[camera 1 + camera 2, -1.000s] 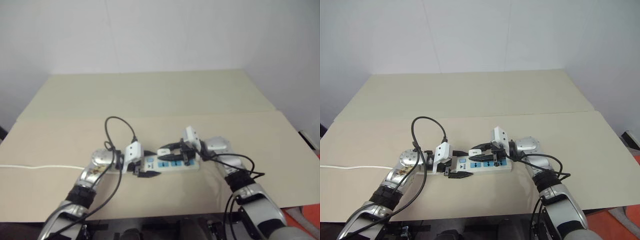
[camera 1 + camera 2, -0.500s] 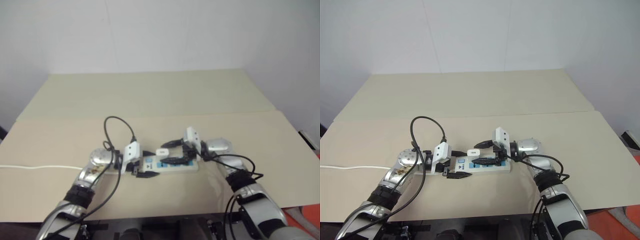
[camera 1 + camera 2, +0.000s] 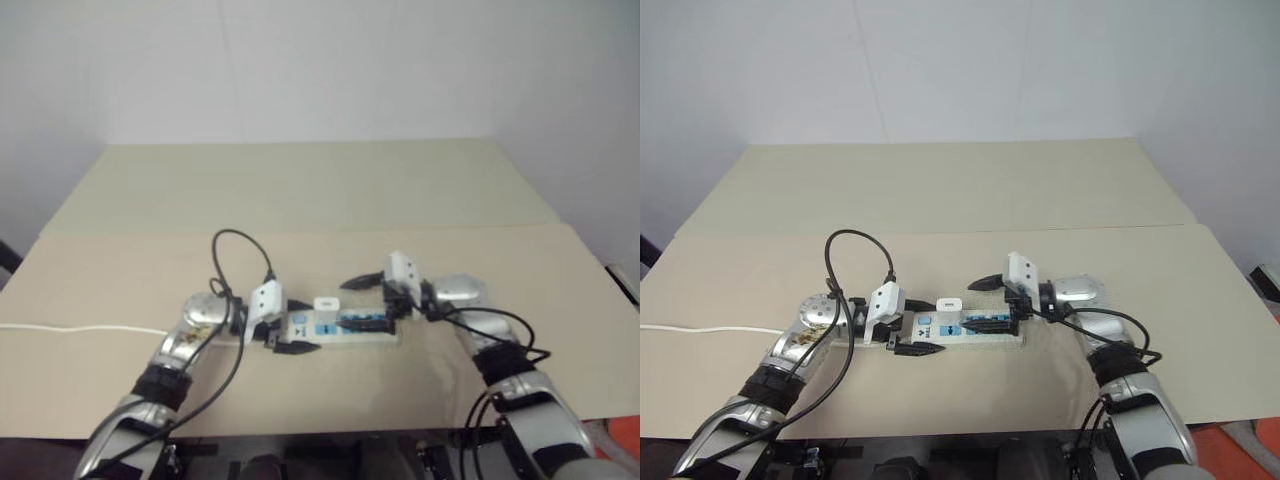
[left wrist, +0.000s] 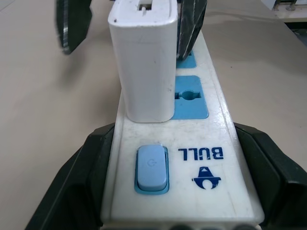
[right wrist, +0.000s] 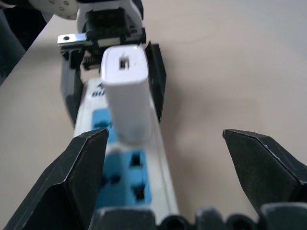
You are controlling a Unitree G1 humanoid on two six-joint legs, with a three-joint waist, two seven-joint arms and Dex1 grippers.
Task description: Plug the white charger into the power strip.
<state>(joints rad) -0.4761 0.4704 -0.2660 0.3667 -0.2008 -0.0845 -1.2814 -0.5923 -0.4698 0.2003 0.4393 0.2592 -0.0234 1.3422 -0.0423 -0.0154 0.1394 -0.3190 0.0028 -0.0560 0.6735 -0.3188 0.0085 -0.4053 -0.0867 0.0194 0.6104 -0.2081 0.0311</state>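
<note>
A big tan table (image 3: 940, 190) stood against a plain white wall (image 3: 940, 70). A line ran across the table top.

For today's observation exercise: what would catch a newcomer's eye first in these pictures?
The white charger stands upright in the power strip, in the socket next to its blue switch. The left gripper clamps the strip's switch end, and the right gripper hangs open over the other end.

Charger (image 4: 144, 62) prongs hidden, probably inside the power strip (image 4: 211, 139) socket.
</note>
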